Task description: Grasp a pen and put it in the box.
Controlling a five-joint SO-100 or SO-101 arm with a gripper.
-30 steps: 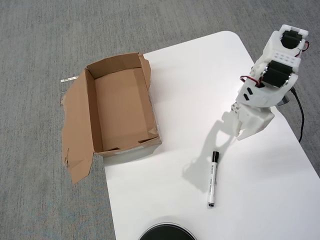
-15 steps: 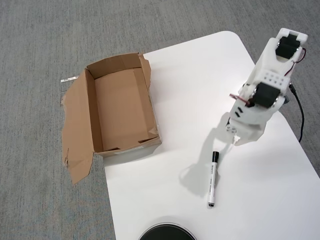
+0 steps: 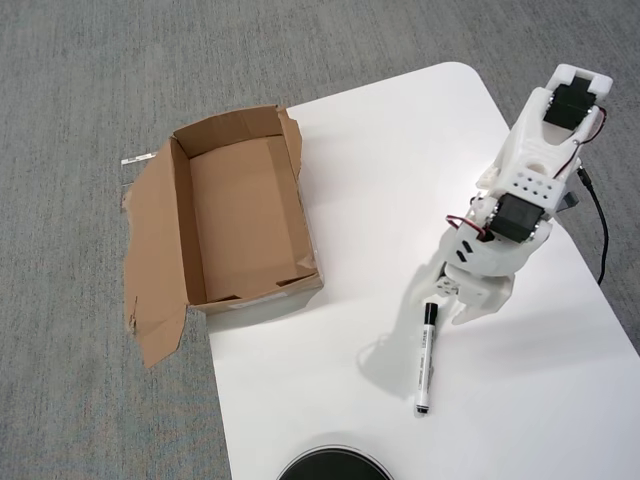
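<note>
In the overhead view the arm is seen to have been lowered and stretched forward over the last second, so that the gripper [image 3: 452, 308] is now brought down nearer the capped upper end of the pen [image 3: 426, 357], though still well above the table, where a moment ago it was held well above and to the right of it. The pen itself has not been shifted: it is still laid flat on the white table [image 3: 400, 150], nearly upright in the picture, black cap towards the arm. From this the approach is judged to be still under way and the grasp not yet made. The fingers are seen from above only, largely hidden by the wrist body; a gap appears to be kept between them, but whether they are parted cannot be told with certainty.

The box [image 3: 182, 228] is stood at the left edge of the table, well apart from the pen, its torn flaps splayed outwards. Nothing is seen inside it; only the bare cardboard floor is shown
</note>
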